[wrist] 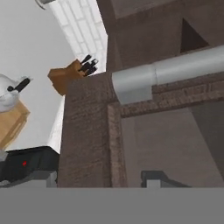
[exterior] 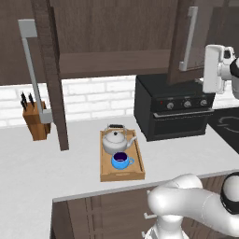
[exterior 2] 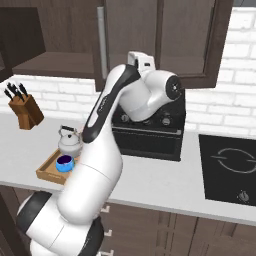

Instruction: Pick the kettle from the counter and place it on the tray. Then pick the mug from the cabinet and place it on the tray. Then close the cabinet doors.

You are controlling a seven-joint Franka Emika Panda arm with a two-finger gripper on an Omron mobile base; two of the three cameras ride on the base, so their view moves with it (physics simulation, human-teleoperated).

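Left base view: kettle (exterior: 115,139) and mug (exterior: 121,160) sit on the tray (exterior: 106,175), leaving the doors; hand faces the right cabinet door (wrist: 153,135); finger state unclear.

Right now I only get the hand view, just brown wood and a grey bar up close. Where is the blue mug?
Observer: The mug sits in the tray on the counter, right in front of the kettle.
Operator: Are the cupboard doors shut?
Observer: No. Both cabinet doors stand open, and the shelf between them is bare.
Operator: What is the black thing at my lower left?
Observer: A black countertop oven with three knobs, standing just right of the tray, under the right-hand door.
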